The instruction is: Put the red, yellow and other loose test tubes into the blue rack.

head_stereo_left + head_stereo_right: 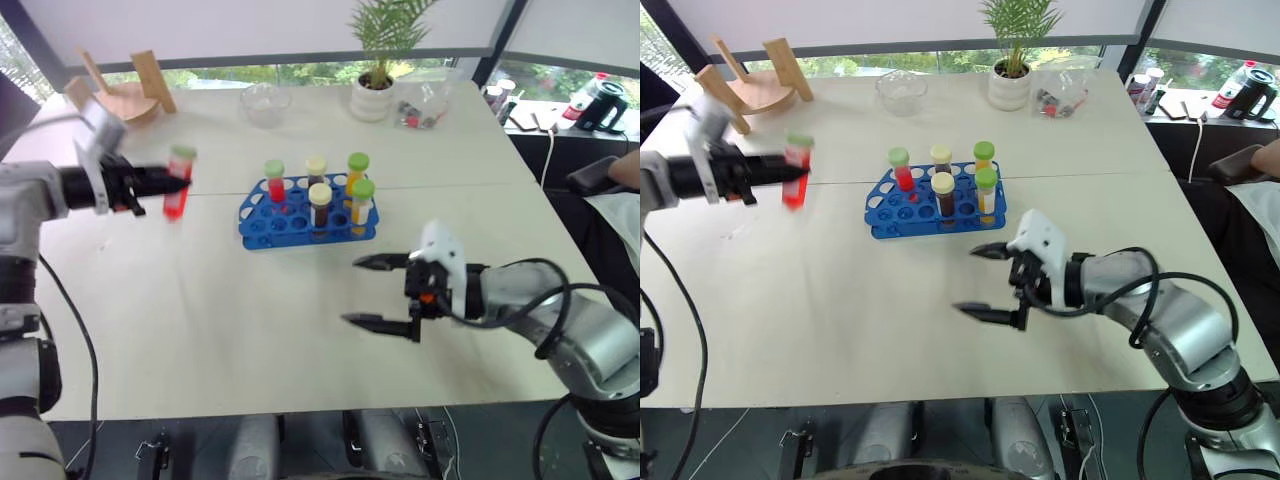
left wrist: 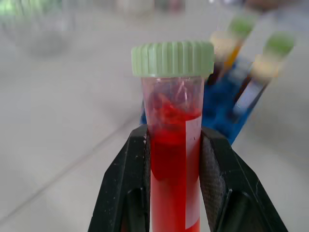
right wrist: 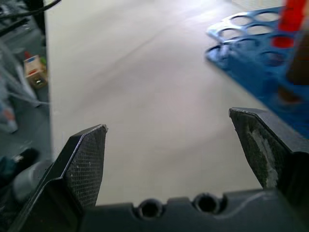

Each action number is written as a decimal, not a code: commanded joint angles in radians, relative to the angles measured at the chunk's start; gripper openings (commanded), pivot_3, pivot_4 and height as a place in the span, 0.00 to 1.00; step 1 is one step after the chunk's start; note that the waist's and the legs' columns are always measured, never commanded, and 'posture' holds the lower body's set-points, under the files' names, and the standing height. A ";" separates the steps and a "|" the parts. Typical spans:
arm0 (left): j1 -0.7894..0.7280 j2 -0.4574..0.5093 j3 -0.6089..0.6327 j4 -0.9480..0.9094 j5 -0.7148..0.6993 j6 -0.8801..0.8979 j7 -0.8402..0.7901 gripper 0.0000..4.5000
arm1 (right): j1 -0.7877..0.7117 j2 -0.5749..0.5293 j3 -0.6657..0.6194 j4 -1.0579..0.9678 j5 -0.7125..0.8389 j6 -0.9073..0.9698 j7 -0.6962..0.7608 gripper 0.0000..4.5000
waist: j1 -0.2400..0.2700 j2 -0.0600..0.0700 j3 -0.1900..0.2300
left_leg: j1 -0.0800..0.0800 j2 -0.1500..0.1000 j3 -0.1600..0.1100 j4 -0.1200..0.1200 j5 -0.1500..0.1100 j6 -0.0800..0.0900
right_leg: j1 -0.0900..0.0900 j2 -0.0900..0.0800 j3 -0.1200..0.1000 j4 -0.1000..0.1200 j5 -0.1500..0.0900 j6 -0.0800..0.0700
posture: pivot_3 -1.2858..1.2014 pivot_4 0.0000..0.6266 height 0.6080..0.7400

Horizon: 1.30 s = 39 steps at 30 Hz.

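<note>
A red test tube (image 1: 178,183) with a pale green cap hangs upright above the table, left of the blue rack (image 1: 305,213). My left gripper (image 1: 178,181) is shut on it, and the left wrist view shows both fingers (image 2: 129,183) pressed on the red tube (image 2: 171,150). The rack holds several capped tubes: a red one (image 1: 276,182), dark ones and yellow-orange ones (image 1: 360,200). My right gripper (image 1: 378,292) stands open and empty over the table, in front of and right of the rack, which also shows past my right fingertips (image 3: 258,53).
At the back of the table stand a wooden stand (image 1: 125,90), a clear glass bowl (image 1: 265,103), a potted plant (image 1: 375,85) and a clear bag (image 1: 425,105). Bare tabletop lies in front of the rack.
</note>
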 commanded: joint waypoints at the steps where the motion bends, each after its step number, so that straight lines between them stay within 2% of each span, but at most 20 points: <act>1: 0.088 -0.195 0.055 -0.239 -0.064 -0.061 0.205 0.18 | -0.057 -0.002 -0.047 0.049 0.025 0.014 -0.002 1.00 | 0.003 0.000 0.000 | 0.000 0.000 0.000 0.001 0.000 0.000 | 0.001 -0.001 0.000 0.000 0.000 0.000 | 0.52 0.24 1.00; 5: 0.156 -0.330 0.028 -0.307 -0.051 -0.123 0.286 0.18 | -0.099 -0.015 -0.025 0.095 0.015 0.014 0.028 1.00 | -0.008 0.000 0.000 | 0.001 -0.002 0.001 0.002 0.000 0.000 | 0.003 -0.001 0.001 -0.001 0.002 0.002 | 0.52 0.24 1.00; 9: 0.158 -0.441 -0.055 -0.221 0.009 -0.207 0.333 0.18 | -0.169 -0.023 0.011 0.171 -0.035 -0.029 0.072 1.00 | -0.012 0.000 -0.001 | 0.002 -0.001 0.001 0.000 0.000 0.000 | 0.002 0.001 0.002 0.000 0.002 0.002 | 0.52 0.24 1.00; 12: 0.154 -0.480 -0.086 -0.165 0.054 -0.291 0.342 0.18 | -0.184 -0.022 -0.005 0.171 -0.036 -0.025 0.068 1.00 | -0.009 0.000 -0.001 | 0.002 -0.001 0.001 0.000 0.000 0.000 | 0.002 0.001 0.002 -0.001 0.002 0.002 | 0.52 0.24 1.00; 18: 0.133 -0.493 -0.169 0.014 0.167 -0.459 0.290 0.18 | -0.156 -0.019 -0.015 0.153 -0.048 -0.025 0.046 1.00 | -0.008 0.000 -0.001 | 0.001 -0.001 0.001 0.000 0.000 0.000 | 0.001 0.001 0.002 -0.001 0.002 0.002 | 0.52 0.24 1.00; 22: 0.129 -0.501 -0.188 0.072 0.186 -0.505 0.265 0.18 | -0.151 -0.009 -0.019 0.139 -0.054 -0.024 0.020 1.00 | -0.007 0.000 -0.001 | 0.001 -0.002 0.001 0.000 0.000 0.000 | 0.002 0.000 0.002 -0.001 0.002 0.002 | 0.52 0.24 1.00; 39: 0.199 -0.484 -0.206 0.053 0.207 -0.520 0.260 0.18 | -0.157 0.012 -0.010 0.136 -0.051 -0.016 -0.009 1.00 | -0.009 0.000 -0.001 | 0.003 -0.002 0.001 0.000 0.000 0.000 | 0.004 0.000 0.002 -0.001 0.002 0.002 | 0.52 0.24 1.00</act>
